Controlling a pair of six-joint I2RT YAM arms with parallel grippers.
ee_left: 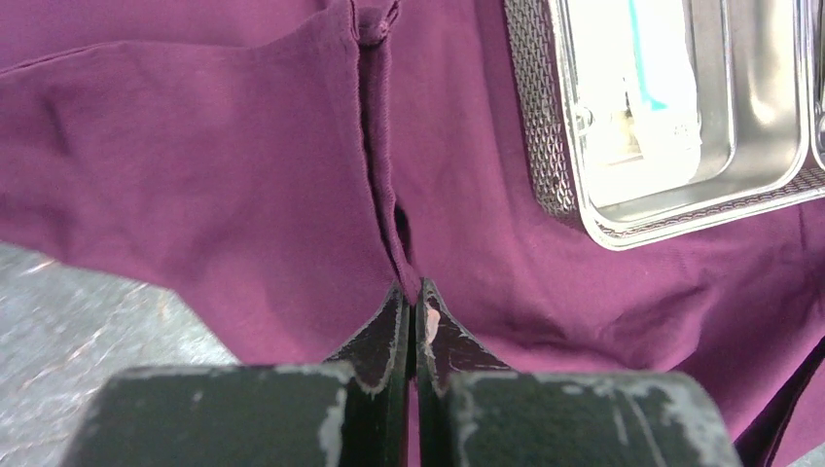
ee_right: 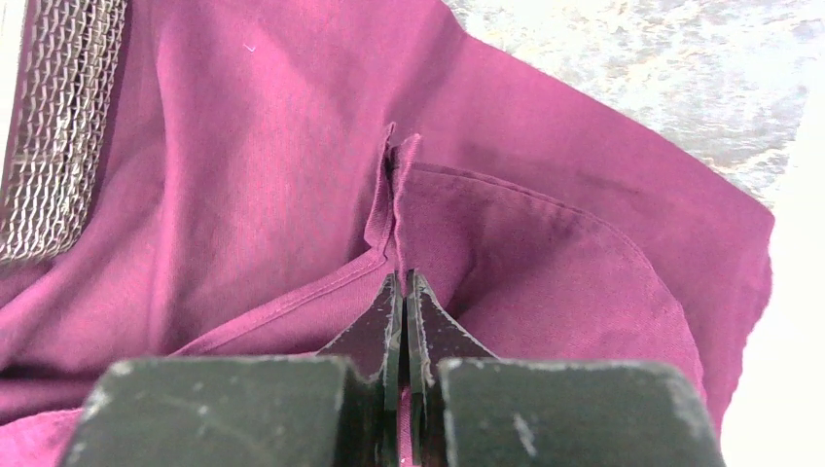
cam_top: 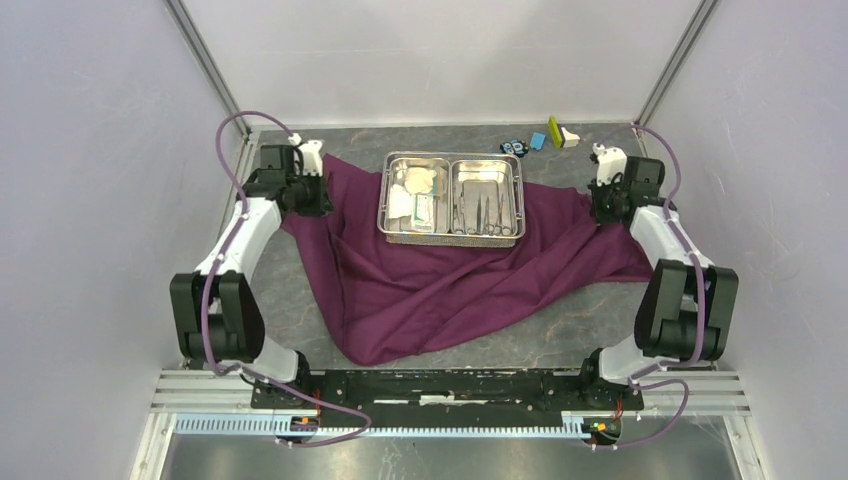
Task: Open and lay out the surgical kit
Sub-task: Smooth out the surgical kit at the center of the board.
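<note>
My left fingers [ee_left: 389, 331] and right fingers [ee_right: 381, 326] each pinch an edge of the cloth [cam_top: 450, 280], tray [cam_top: 420, 155] on it at upper centre. Unfolding step, I'd say. Next, draw the 2 edges outward, gently.

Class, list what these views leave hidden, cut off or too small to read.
Top view: instruments in the steel tray, too small to tell apart.
Left wrist view: white packet, glare-washed and cut by the top edge.
Right wrist view: only the tray's mesh wall; left edge cuts the rest.
Top view: purple cloth under the tray, covered by it.
</note>
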